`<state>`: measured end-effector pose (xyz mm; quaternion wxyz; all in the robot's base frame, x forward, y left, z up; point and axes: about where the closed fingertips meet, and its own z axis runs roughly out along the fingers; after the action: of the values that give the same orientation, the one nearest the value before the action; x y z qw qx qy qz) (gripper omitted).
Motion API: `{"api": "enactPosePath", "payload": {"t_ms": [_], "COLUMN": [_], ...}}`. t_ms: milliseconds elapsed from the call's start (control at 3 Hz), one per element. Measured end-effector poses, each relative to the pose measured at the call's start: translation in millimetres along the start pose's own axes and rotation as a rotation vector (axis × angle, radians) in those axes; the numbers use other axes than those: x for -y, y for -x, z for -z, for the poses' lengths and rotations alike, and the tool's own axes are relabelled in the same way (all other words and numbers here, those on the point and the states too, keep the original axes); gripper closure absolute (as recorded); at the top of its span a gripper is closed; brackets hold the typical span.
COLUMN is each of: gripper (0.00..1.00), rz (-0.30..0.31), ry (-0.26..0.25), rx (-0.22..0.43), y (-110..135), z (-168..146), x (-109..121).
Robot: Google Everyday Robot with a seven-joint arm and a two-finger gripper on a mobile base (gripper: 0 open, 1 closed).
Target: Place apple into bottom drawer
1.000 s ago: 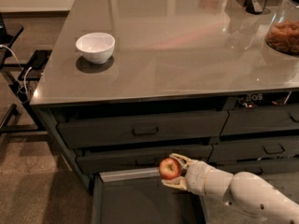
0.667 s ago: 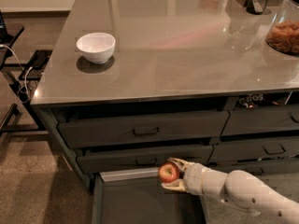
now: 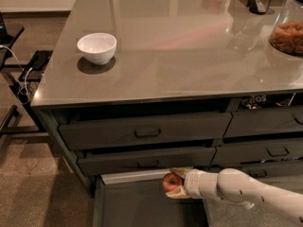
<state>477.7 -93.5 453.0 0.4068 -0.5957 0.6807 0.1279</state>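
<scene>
Glossy countertop (image 3: pixel 189 56), smooth gripper (image 3: pixel 176 183) clasping apple (image 3: pixel 171 180) over drawer (image 3: pixel 137 207)

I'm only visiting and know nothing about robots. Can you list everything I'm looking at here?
apple: one, red and yellowish, held above the bottom drawer
bottom drawer: one, dark grey, pulled open
bowl: one, white, counter's left side
counter: one, glossy grey
jar: one, clear with brown contents, counter's right edge
drawer fronts: several, dark, shut, above the open one
gripper: one, pale, shut on the apple
arm: one, white, from lower right
</scene>
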Motion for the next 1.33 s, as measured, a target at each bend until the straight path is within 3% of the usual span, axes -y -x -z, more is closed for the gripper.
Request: {"api": "enactPosePath", "payload": {"t_ms": [667, 1333], "gripper": [1.00, 1.00], "rz": [-0.015, -0.073], "ry": [0.026, 0.041], "rx": [0.011, -0.036], "y": [-2.9, -62.4], "z": [-10.4, -72.4], "x": [-6.7, -28.1]}}
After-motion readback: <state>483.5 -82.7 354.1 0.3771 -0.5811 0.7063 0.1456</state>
